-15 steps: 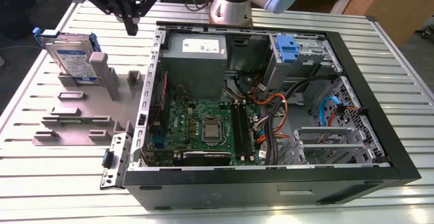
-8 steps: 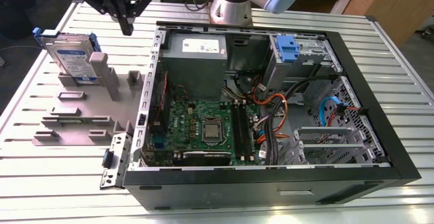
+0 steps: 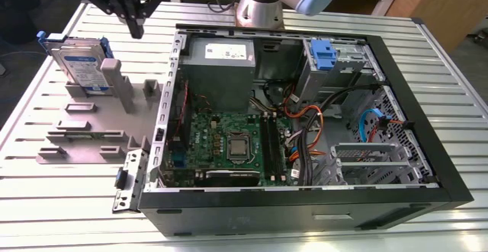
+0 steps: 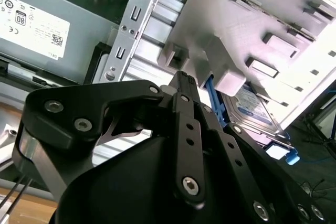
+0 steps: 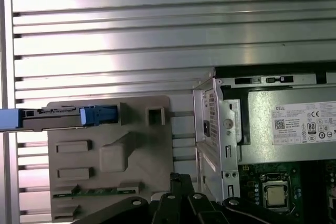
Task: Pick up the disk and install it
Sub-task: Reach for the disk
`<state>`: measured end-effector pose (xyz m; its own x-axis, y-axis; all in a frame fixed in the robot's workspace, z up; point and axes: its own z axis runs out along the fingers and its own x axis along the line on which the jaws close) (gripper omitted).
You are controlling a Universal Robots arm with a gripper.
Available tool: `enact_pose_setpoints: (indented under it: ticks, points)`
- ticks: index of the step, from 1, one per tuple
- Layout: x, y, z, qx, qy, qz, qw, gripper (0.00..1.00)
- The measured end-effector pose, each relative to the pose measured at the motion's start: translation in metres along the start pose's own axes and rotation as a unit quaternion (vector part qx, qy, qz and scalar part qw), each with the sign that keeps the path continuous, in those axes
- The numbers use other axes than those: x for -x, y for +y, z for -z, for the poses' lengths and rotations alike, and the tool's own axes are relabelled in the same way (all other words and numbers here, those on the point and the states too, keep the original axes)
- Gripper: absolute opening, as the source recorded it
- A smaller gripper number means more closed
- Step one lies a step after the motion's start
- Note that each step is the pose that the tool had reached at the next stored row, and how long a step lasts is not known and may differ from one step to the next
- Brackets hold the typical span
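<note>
The disk (image 3: 81, 64), silver with a white-and-blue label and a blue carrier frame, stands on edge in a slot of the grey holder plate (image 3: 84, 132) at the exterior view's left. My gripper (image 3: 137, 33) hangs above the table to the right of and behind the disk, between it and the computer case, apart from both. Its black fingers are shut with nothing between them. In the first wrist view the disk (image 5: 52, 117) shows edge-on, well away from the gripper (image 5: 181, 178). The second wrist view has the gripper (image 4: 182, 76) in front of the disk (image 4: 256, 109).
The open computer case (image 3: 427, 166) lies on the slatted metal table (image 3: 61, 206). Inside are a grey power supply (image 3: 221, 63), the motherboard (image 3: 228, 146), orange and black cables (image 3: 312, 120) and a drive bay with a blue latch (image 3: 323, 55). The arm's base (image 3: 263, 12) stands behind the case.
</note>
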<state>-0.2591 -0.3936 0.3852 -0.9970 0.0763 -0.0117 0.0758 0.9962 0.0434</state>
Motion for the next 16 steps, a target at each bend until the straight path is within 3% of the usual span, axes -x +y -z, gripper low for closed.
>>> enact_pose_setpoints:
  ticks: [10, 16]
  points:
    - [-0.0134, 0.0039, -0.0011, -0.0001, 0.0010, 0.000, 1.00000, 0.11]
    - [-0.0142, 0.0039, -0.0011, -0.0001, 0.0010, 0.000, 1.00000, 0.11]
